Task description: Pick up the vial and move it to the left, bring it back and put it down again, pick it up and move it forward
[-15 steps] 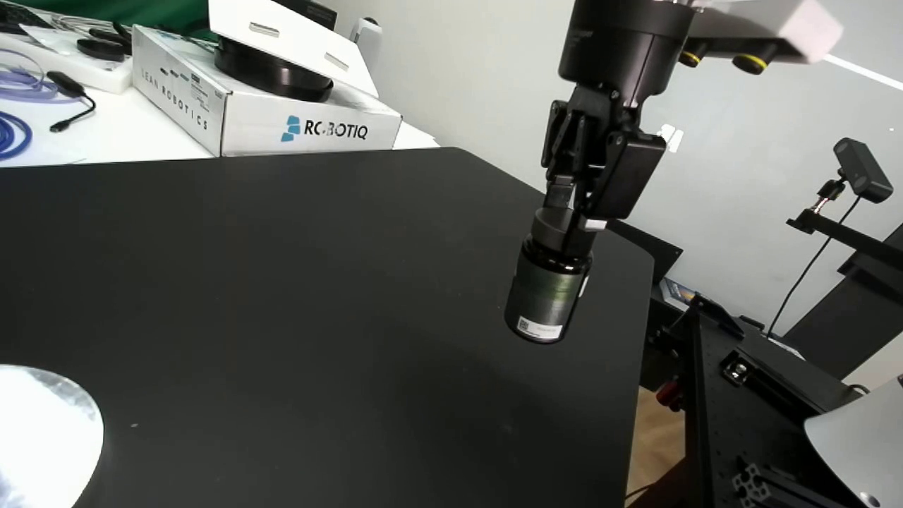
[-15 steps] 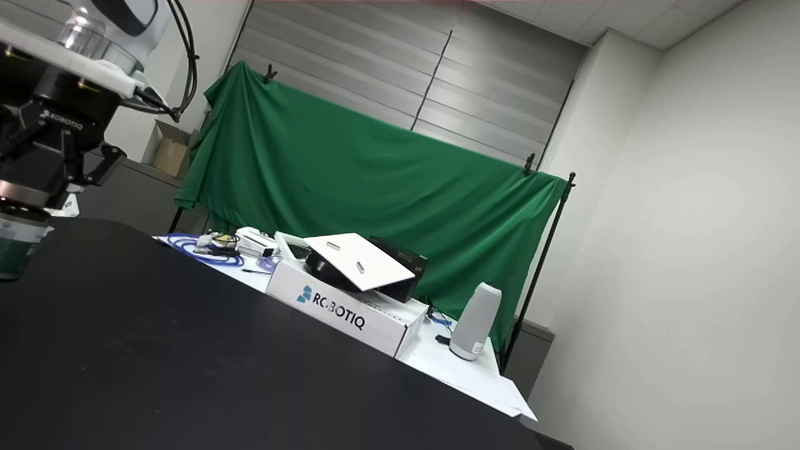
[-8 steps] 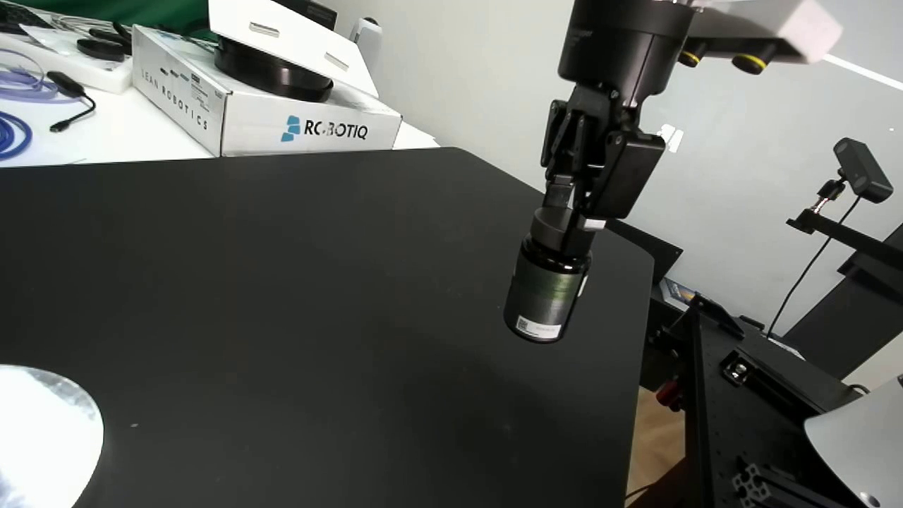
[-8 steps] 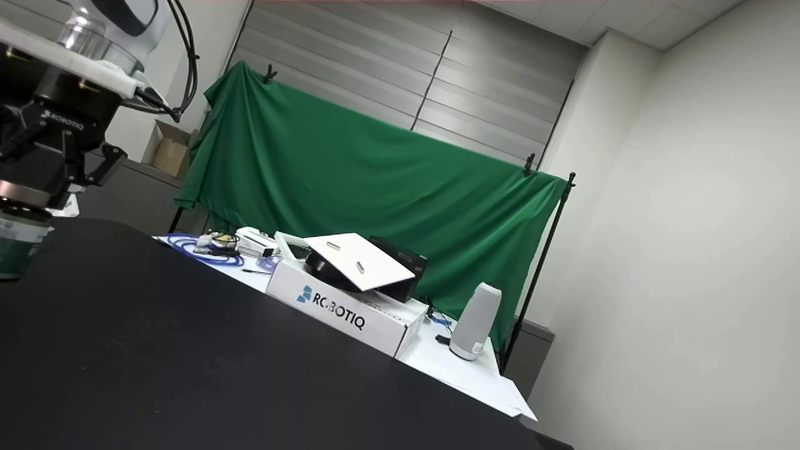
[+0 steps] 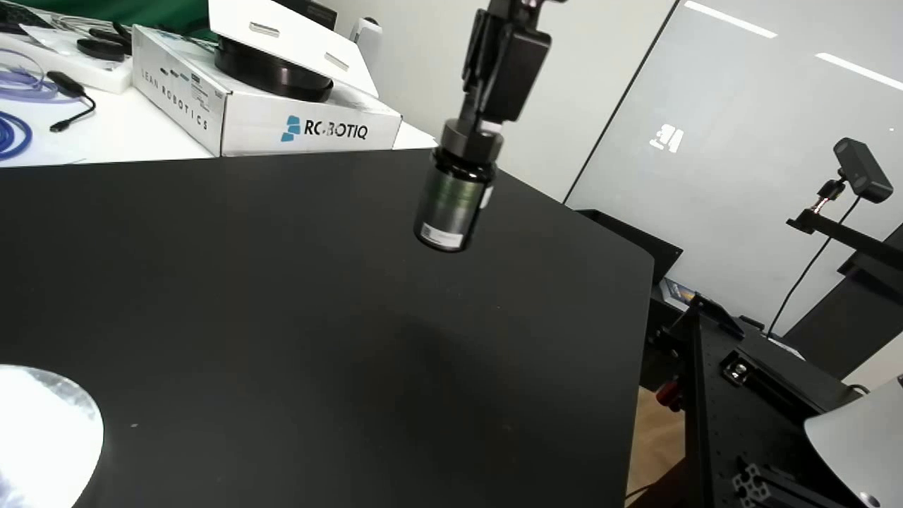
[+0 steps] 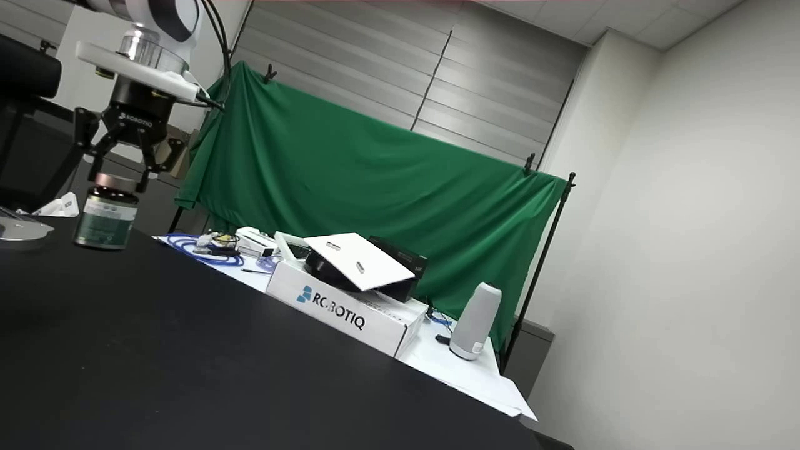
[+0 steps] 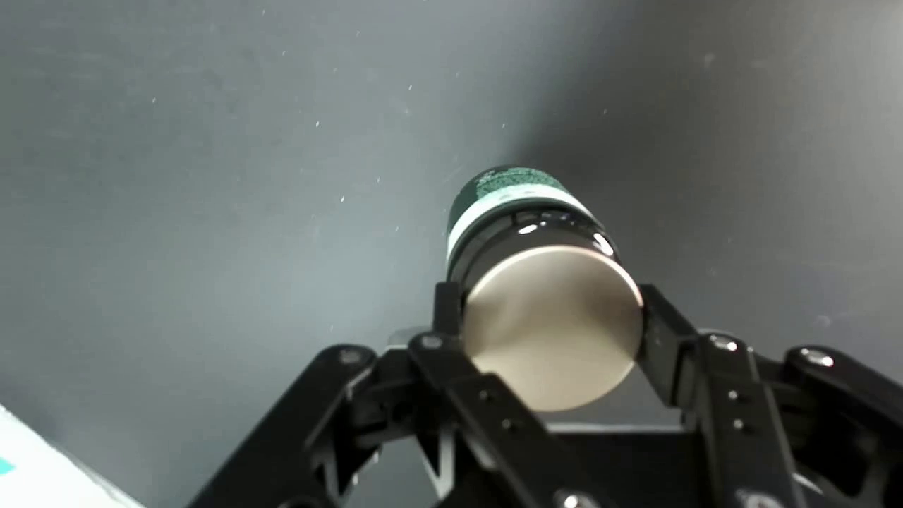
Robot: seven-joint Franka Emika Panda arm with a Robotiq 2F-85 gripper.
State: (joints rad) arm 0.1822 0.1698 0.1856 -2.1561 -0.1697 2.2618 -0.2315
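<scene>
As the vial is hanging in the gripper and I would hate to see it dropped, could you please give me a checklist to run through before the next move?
1. Grip: ok; the gripper pinches the vial by its cap, from both sides.
2. Lifted: ok; a shadow falls on the black table, apart from the vial's base.
3. Cap tightness: cannot tell; it sits on the vial, but its thread is hidden.
4. Clearance to the Robotiq box: ok; the two stand apart in both exterior views.
5. Vial upright: nearly, though both exterior views look tilted.
</scene>
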